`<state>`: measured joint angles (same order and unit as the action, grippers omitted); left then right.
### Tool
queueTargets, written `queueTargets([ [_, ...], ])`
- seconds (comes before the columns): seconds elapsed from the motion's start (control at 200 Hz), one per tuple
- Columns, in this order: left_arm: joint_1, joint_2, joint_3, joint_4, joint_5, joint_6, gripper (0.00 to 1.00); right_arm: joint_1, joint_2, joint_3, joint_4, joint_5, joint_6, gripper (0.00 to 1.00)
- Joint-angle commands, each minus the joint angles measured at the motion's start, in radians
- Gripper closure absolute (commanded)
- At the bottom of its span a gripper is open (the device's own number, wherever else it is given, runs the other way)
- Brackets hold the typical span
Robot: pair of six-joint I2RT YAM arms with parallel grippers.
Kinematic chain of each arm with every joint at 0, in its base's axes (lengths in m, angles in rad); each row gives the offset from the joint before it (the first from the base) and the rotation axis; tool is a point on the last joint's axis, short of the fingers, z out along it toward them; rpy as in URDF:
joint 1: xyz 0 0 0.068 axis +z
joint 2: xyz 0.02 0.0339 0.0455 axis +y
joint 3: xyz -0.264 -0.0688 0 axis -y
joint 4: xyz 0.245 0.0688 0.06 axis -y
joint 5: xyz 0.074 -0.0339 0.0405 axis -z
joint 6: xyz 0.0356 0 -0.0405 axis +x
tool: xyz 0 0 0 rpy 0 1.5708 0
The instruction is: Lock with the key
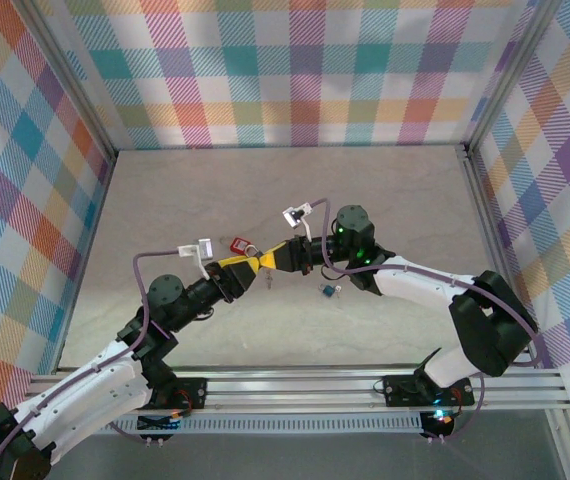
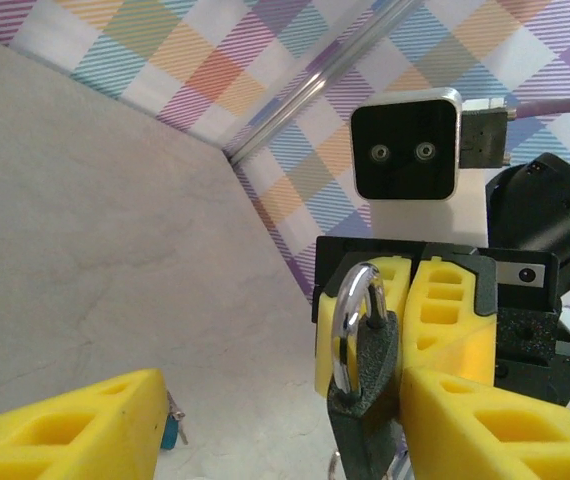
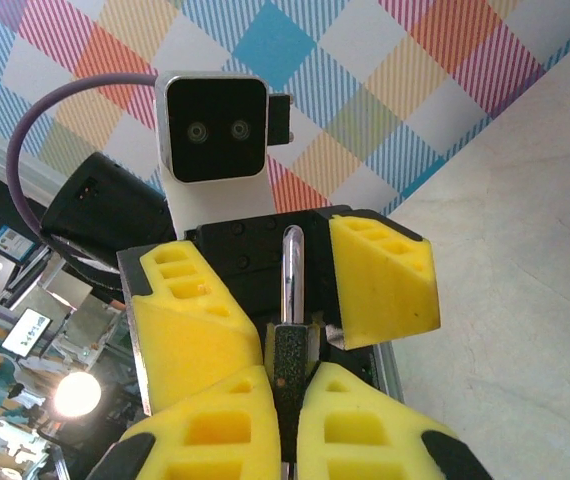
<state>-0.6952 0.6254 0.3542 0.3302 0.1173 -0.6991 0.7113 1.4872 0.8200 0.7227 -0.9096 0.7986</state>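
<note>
Your bench [image 1: 165,210] is a pale, mottled grey-beige slab, closed in on three sides by checked walls, with an aluminium rail [image 1: 295,385] along the near edge. You have a red padlock [image 1: 237,243] lying on it near the middle. A blue padlock [image 1: 331,291] lies nearer the rail and to the right, well apart from the red one. The left wrist camera shows part of the blue padlock [image 2: 170,432] on the same surface.
</note>
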Motion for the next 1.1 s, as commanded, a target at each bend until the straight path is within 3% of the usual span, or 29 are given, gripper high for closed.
queueTargets([
  [0.0, 0.045, -0.004, 0.033, -0.046, 0.072, -0.038, 0.37, -0.006, -0.033, 0.005, -0.011, -0.032, -0.05, 1.0],
  [0.36, 0.246, 0.097, 0.082, 0.017, 0.391, -0.212, 0.31, -0.006, -0.061, 0.002, -0.146, -0.07, -0.14, 1.0],
  [0.52, 0.253, 0.141, 0.065, 0.136, 0.477, -0.258, 0.33, -0.006, -0.058, 0.001, -0.149, -0.072, -0.143, 1.0],
  [0.68, 0.253, 0.148, 0.049, 0.231, 0.528, -0.296, 0.41, -0.006, -0.049, 0.006, -0.148, -0.078, -0.143, 1.0],
  [1.095, 0.253, 0.146, 0.044, 0.19, 0.614, -0.256, 0.59, -0.006, -0.041, 0.021, -0.156, -0.079, -0.132, 1.0],
])
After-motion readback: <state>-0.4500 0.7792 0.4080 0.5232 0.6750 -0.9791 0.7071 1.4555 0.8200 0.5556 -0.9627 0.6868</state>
